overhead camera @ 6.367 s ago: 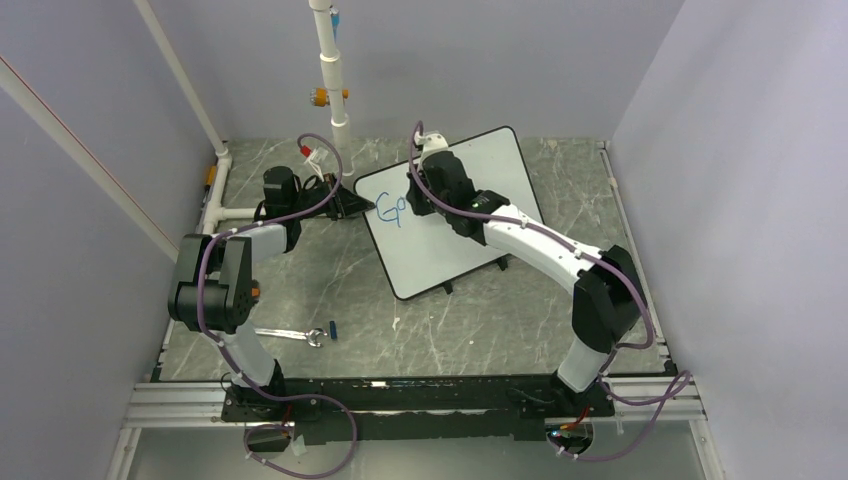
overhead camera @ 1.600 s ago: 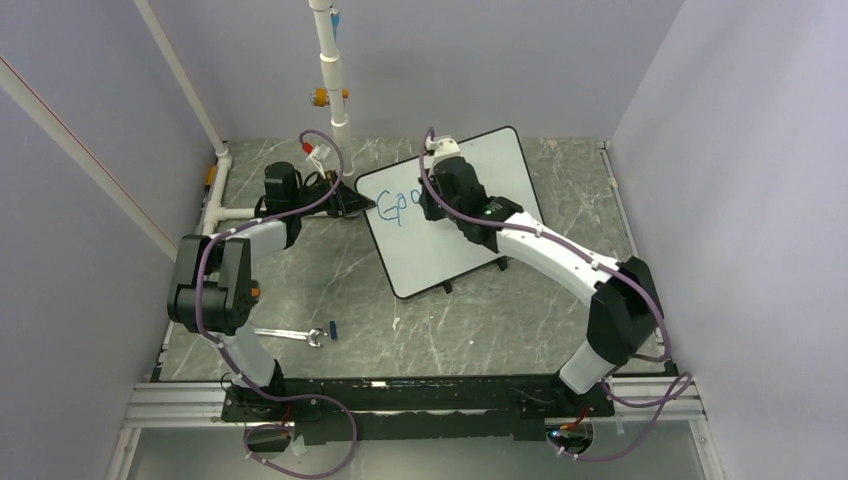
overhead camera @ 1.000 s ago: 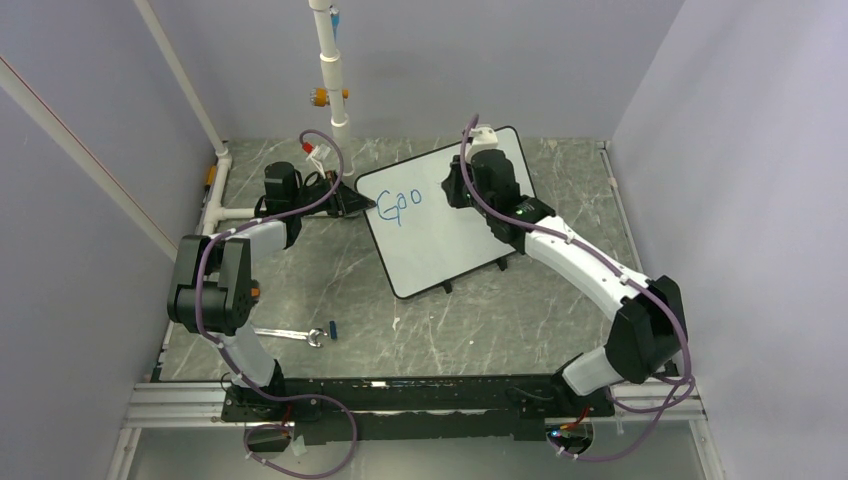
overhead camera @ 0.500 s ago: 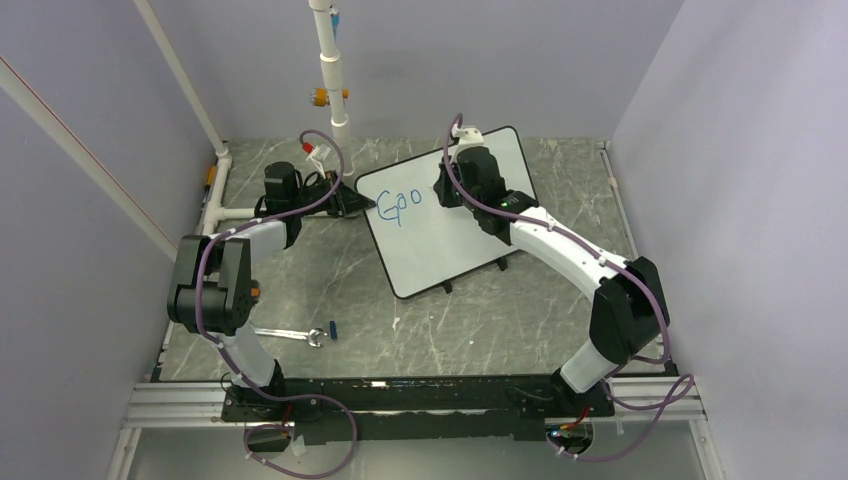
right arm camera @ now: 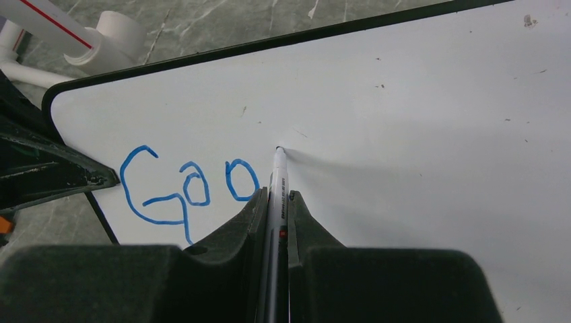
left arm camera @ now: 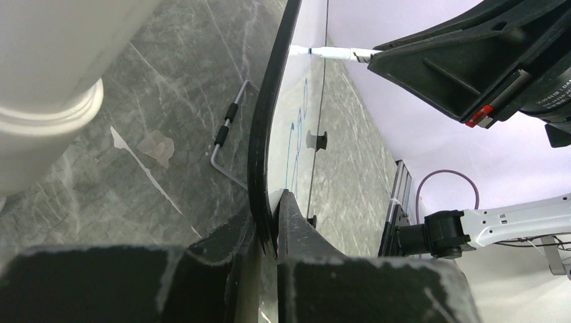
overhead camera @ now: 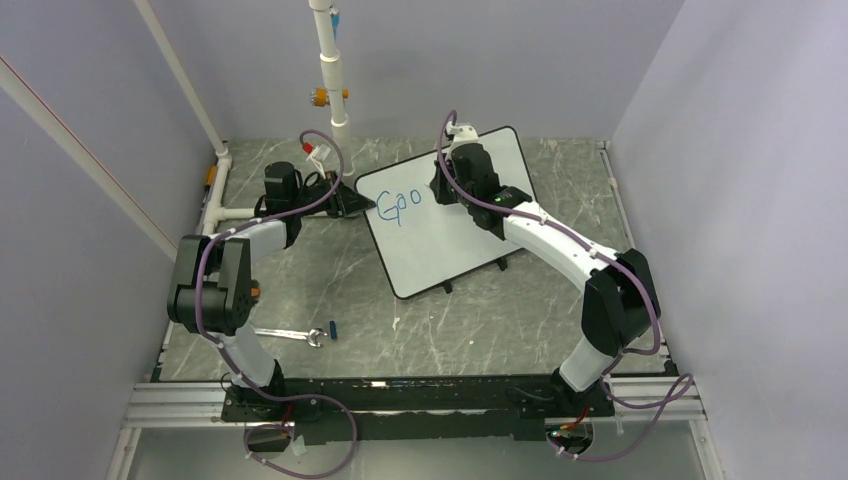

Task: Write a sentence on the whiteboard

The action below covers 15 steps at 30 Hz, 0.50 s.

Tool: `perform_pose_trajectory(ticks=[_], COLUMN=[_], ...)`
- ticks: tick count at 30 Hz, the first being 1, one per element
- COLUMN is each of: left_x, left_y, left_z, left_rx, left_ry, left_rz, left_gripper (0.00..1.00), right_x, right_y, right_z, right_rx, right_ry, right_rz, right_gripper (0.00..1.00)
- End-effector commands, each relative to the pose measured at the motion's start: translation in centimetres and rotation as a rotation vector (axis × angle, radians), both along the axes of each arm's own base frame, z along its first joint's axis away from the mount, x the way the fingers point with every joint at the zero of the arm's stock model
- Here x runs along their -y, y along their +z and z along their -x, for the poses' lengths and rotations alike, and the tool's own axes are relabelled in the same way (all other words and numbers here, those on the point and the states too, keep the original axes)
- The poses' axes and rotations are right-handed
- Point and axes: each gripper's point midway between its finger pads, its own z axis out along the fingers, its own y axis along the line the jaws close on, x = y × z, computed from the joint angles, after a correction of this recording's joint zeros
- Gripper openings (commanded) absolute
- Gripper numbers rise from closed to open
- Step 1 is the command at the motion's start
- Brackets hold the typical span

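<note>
Three letters (right arm camera: 185,198) (Gao) on whiteboard (right arm camera: 417,168); marker (right arm camera: 277,182) alongside

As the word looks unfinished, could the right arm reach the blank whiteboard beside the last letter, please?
Likely yes: the marker in the right gripper touches the whiteboard right of the lettering, nothing between.

The whiteboard (overhead camera: 450,245) lies on my worktop (overhead camera: 480,320) past its middle, toward twelve o'clock. My left gripper (overhead camera: 358,205) sits at the board's nine o'clock corner, with the rim between its jaws. The marker (right arm camera: 277,180) in my right gripper (overhead camera: 438,192) touches the board just at three o'clock of the lettering (overhead camera: 398,206). A wrench (overhead camera: 290,333) lies at eight o'clock on the worktop, with a small piece (overhead camera: 332,329) just beside it.
</note>
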Motion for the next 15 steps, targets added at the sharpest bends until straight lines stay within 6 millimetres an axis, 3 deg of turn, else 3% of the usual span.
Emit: perform_pose_trajectory(ticks=[1,11,15], left_x=[0.0,0.0,0.0], left_y=[2.6,2.7,2.8], left_z=[-1.1,-1.1,-1.0], left_rx=[0.189,0.193,0.194], left_ry=[0.002,0.000,0.002], left_rz=[-0.048,-0.046,-0.047], left_gripper=[0.00,0.00,0.00], right_x=[-1.0,-1.5,-1.2], right_y=[2.3,0.6,-0.9], right_z=[-0.6,0.9,2.0], right_rx=[0.054,0.016,-0.006], right_ry=[0.030,0.070,0.070], right_rz=[-0.035,-0.029,-0.011], right_gripper=[0.00,0.00,0.00])
